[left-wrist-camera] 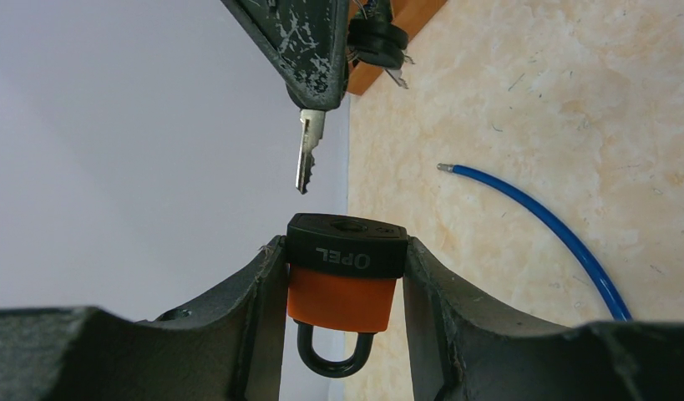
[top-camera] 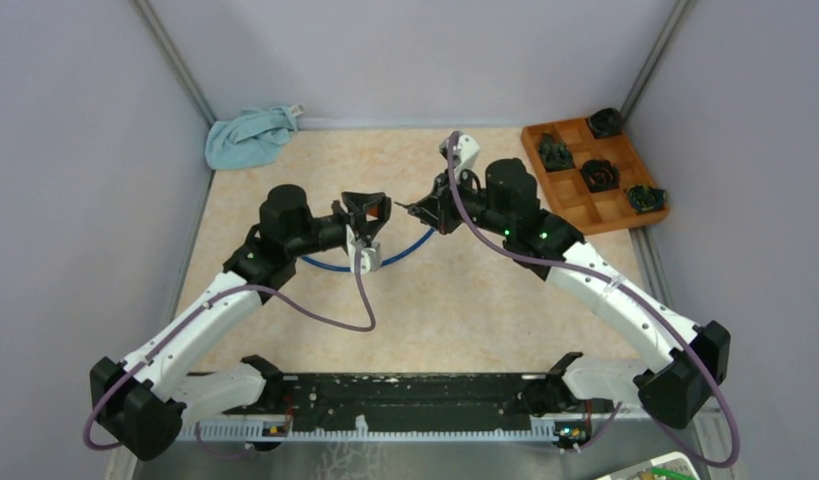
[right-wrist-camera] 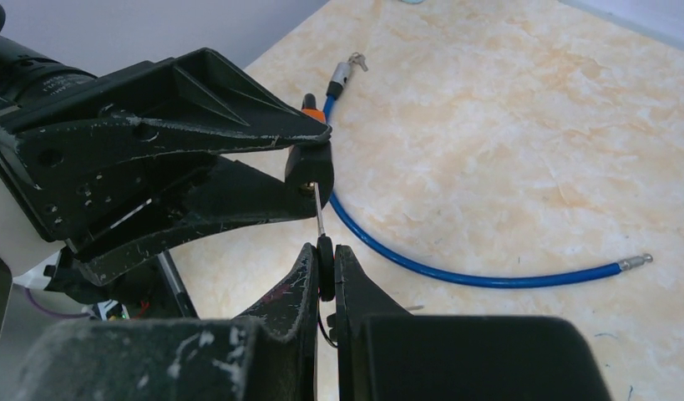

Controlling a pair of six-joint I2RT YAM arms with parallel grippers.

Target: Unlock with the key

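Desk (top-camera: 465, 300): wooden tray (top-camera: 575, 205) far right, blue cloth (top-camera: 247, 138) far-left corner, blue cable (right-wrist-camera: 455, 274) lying under both claws. Left claw (left-wrist-camera: 345, 251) clamped on the padlock (left-wrist-camera: 342, 288), held off the desk. Right claw (right-wrist-camera: 326, 251) pinched together on the key (left-wrist-camera: 307, 154), tip just short of the keyhole (left-wrist-camera: 348, 224).

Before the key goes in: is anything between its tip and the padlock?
Nothing: the left wrist view shows a bare gap between key and padlock.

Silver key (left-wrist-camera: 308, 150) points at the keyhole of the orange, black-capped padlock (left-wrist-camera: 345, 282), just apart.
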